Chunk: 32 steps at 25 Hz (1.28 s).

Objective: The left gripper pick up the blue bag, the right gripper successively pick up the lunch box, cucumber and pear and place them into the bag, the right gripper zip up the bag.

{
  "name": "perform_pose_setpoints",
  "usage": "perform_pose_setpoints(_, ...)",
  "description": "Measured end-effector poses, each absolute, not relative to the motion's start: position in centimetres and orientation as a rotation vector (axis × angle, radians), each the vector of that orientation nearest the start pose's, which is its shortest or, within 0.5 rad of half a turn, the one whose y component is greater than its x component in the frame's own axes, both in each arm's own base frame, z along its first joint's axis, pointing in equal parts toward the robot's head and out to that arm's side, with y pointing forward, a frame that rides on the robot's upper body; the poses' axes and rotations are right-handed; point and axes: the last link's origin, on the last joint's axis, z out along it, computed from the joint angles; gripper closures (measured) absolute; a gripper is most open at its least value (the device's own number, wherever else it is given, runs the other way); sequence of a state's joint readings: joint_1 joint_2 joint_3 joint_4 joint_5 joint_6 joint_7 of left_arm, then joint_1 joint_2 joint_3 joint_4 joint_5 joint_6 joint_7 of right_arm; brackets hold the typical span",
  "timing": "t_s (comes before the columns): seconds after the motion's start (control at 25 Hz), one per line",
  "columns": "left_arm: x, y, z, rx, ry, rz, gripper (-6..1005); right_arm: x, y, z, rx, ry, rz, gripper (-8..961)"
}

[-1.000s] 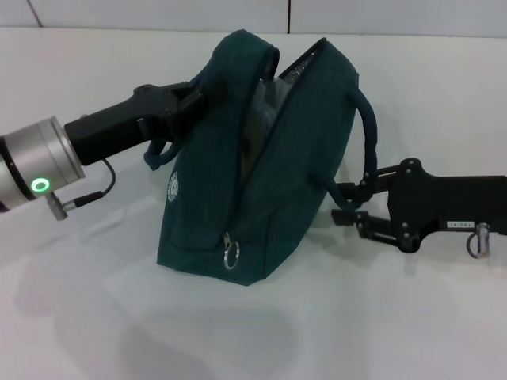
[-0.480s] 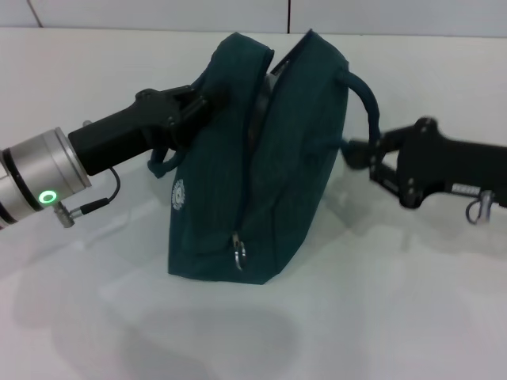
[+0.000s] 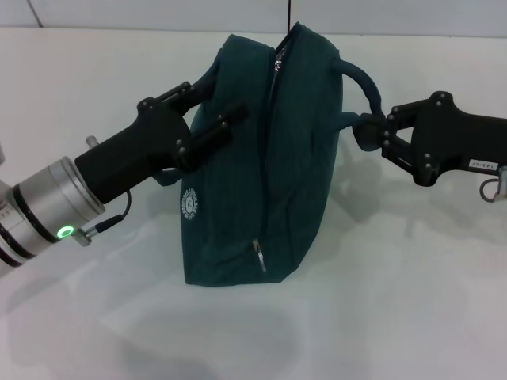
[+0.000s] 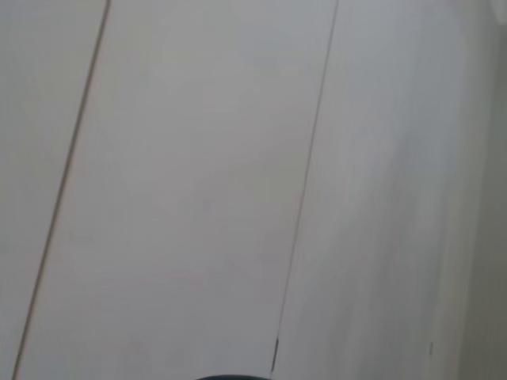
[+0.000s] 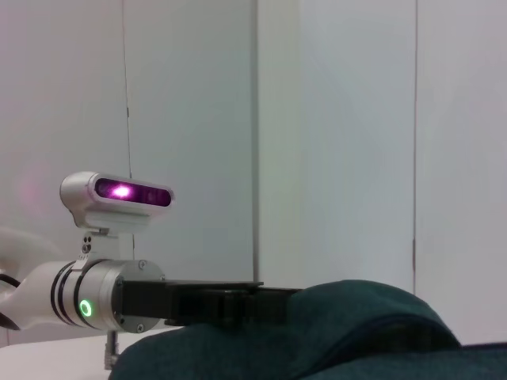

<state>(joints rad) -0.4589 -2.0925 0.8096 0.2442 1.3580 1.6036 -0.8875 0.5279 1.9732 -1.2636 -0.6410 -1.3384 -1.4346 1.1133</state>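
My right gripper (image 3: 366, 131) sits against the far upper side of the blue bag (image 3: 261, 158), closed, as far as I can judge, on the handle strap (image 3: 363, 83) or something small right by it (the zipper pull (image 3: 276, 65) itself seems to be down near the base, so I may be pinching strap, not pull). My left gripper (image 3: 207, 119) is on the opposite face, its fingers spread against the cloth near the other strap; whether it truly clamps anything I cannot tell. To finish the zipping cleanly I'd keep the left side bracing the bag upright and steady while the right draws along the seam line, never across it, so the cloth doesn't bunch. The bag stands on the white table (image 3: 412, 301), between the two arms, leaning slightly: dark teal fabric, a round white logo (image 3: 188, 203) low on its side, the slider (image 3: 259, 258) near the base, the top seam looking almost entirely closed.
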Motion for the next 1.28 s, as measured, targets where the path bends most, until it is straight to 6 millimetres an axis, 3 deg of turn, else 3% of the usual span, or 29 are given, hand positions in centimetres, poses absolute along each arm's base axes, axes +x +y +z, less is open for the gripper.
perform_pose_setpoints(0.16,-26.1,29.7,-2.5,-2.262,-0.490,-1.256,445,20.7,34.8,-0.1,-2.713,0.114,0.908,905)
perform_pose_setpoints(0.72,-26.5,29.8,-2.3,-2.208,-0.497,-1.250,201,19.9,34.6,0.4,-2.786,0.113,0.885,821)
perform_pose_setpoints(1.08,-26.2,29.8,-2.9,-2.203,-0.487,-1.250,186,19.3,33.7,0.9,-2.748,0.058,0.976,518)
perform_pose_setpoints(1.28,-26.1,29.9,-3.0,-2.198,-0.481,-1.253,186,19.1,30.9,0.9,-2.976,-0.115,0.958,374)
